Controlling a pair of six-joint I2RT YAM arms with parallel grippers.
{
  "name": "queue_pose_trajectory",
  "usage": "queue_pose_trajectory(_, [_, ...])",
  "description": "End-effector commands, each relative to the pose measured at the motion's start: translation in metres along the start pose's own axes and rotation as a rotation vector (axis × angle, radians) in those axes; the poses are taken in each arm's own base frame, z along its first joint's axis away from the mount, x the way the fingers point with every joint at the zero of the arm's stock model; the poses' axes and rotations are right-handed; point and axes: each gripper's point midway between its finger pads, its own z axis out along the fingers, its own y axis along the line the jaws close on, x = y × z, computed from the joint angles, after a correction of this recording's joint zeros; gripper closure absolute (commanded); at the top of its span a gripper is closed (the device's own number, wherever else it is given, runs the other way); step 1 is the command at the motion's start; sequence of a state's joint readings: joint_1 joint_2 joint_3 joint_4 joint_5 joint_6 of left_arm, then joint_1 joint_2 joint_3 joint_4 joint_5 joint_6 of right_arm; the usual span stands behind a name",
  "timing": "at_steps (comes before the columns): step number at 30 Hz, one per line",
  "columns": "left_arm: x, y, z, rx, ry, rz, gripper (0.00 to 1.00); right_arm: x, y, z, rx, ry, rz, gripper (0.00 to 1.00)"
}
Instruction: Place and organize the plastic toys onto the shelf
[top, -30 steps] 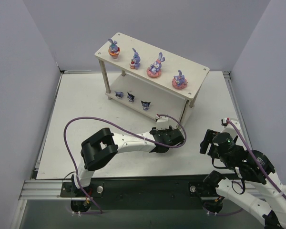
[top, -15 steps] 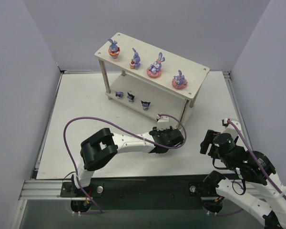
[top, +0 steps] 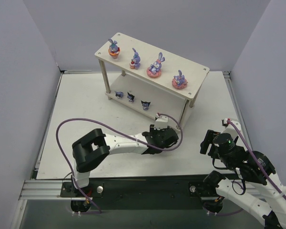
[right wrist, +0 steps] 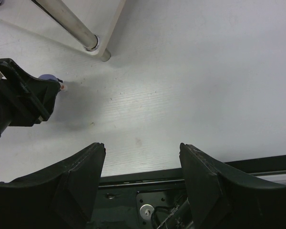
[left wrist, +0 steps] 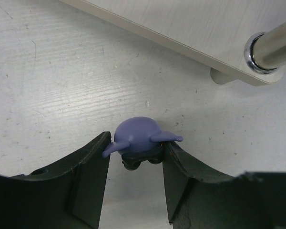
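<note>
Two dark fingers of the left gripper (left wrist: 137, 143) are clamped on a small blue figure (left wrist: 136, 131) with a rounded head, pointed ears splayed sideways and a dark base. It sits over the white table (left wrist: 47, 81), near the shelf (left wrist: 181, 28) and its corner leg (left wrist: 271, 45). Three more blue figures (top: 131, 97) line the lower board, and four purple rabbits (top: 156, 64) stand on top. The right gripper (right wrist: 142, 152) hangs apart, its fingers spread and holding nothing.

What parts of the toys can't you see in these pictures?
- Left wrist view: the blue toy's lower body, hidden between the left hand's fingers.
- Top view: three blue figures on the shelf's lower board, too small for faces.
- Right wrist view: left hand covers most of that toy.
</note>
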State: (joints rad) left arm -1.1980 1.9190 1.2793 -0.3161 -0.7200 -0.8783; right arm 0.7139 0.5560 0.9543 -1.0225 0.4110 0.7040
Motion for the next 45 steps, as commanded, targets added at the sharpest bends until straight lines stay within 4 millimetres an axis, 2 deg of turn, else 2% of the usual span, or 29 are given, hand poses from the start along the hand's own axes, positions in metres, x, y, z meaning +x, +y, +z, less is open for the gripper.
queue_pose_trajectory(1, [-0.056, -0.014, -0.016, 0.142, -0.104, -0.058, 0.76, 0.005, -0.010, 0.002, 0.045, 0.008, -0.019, 0.35])
queue_pose_trajectory(5, [-0.073, -0.001, -0.012, 0.190, -0.117, -0.075, 0.76, 0.005, -0.010, 0.002, 0.046, 0.008, -0.024, 0.35])
queue_pose_trajectory(6, [-0.077, -0.005, -0.014, 0.224, -0.120, -0.079, 0.76, 0.004, -0.010, 0.002, 0.048, 0.007, -0.023, 0.35])
queue_pose_trajectory(12, [-0.099, -0.001, -0.011, 0.257, -0.128, -0.049, 0.76, 0.002, -0.011, 0.002, 0.053, 0.003, -0.028, 0.35])
queue_pose_trajectory(15, [-0.116, -0.009, -0.013, 0.298, -0.162, -0.057, 0.76, 0.002, -0.011, 0.002, 0.053, 0.001, -0.027, 0.35])
queue_pose_trajectory(21, [-0.132, -0.022, -0.013, 0.336, -0.188, -0.011, 0.76, 0.002, -0.011, 0.001, 0.053, -0.002, -0.026, 0.35])
queue_pose_trajectory(31, [-0.132, -0.033, 0.002, 0.349, -0.168, 0.046, 0.76, 0.003, -0.012, 0.001, 0.049, -0.002, -0.024, 0.35])
queue_pose_trajectory(45, [-0.143, -0.022, 0.023, 0.327, -0.169, 0.077, 0.76, 0.004, -0.013, 0.001, 0.050, -0.001, -0.023, 0.35])
